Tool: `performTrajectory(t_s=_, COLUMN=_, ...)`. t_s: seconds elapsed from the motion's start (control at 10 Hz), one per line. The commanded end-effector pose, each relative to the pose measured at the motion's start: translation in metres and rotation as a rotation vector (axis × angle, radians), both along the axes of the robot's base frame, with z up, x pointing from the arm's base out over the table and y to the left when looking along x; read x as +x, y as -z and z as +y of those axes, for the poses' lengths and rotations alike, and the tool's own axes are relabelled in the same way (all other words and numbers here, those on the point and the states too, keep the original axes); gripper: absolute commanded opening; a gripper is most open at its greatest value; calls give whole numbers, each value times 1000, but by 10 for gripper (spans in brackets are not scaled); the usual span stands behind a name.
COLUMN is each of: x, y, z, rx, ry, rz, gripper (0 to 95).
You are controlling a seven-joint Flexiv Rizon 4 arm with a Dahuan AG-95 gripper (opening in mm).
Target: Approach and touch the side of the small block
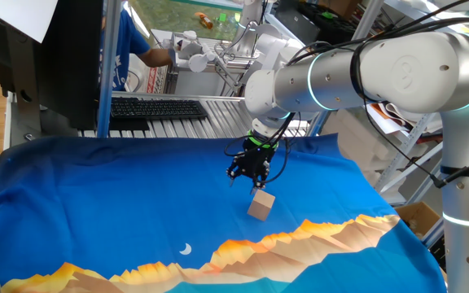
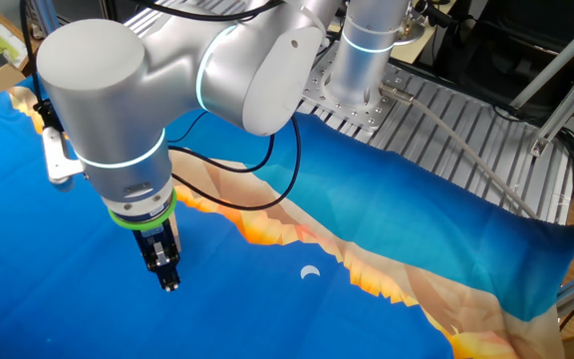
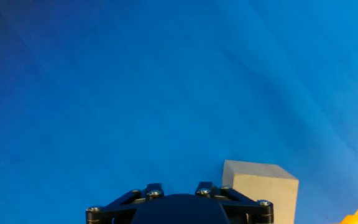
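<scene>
From one fixed view, the gripper (image 1: 255, 181) hangs just above the blue cloth (image 1: 120, 203), and the small block (image 1: 261, 204) sits tilted right below its tip, near the orange mountain print (image 1: 300, 236); touching or not, I cannot tell. Over to the other fixed view: the gripper (image 2: 168, 279) points down at the cloth (image 2: 68, 299), fingers looking close together, the block hidden. Hand view now: the block (image 3: 263, 190) lies at the lower right, just beside the black gripper body (image 3: 179, 208); fingertips out of sight.
</scene>
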State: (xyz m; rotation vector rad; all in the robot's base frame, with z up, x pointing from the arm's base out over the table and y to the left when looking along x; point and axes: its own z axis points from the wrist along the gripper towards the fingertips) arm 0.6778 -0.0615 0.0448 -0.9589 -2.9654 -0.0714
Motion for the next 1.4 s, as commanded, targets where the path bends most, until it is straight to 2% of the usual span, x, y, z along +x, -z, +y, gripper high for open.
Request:
performTrajectory(t_s=0.1, x=0, y=0, z=0, rx=0, ry=-2, rz=-4, gripper=950)
performTrajectory(t_s=0.3, x=0, y=0, z=0, rx=1, ry=-5, rz=-4, gripper=950)
performTrajectory(t_s=0.6, x=0, y=-2, z=6, rx=24, ry=2, rz=-2, gripper=380)
performTrajectory(t_s=0.7, x=0, y=-4, z=10, rx=23, ry=3, rz=-2, gripper=0)
performTrajectory(t_s=0.9, x=0, y=-6, z=15, rx=21, ry=4, rz=-2, gripper=0)
performTrajectory(t_s=1.4, x=0, y=-8, z=15, rx=27, ry=-22, rz=1, gripper=0)
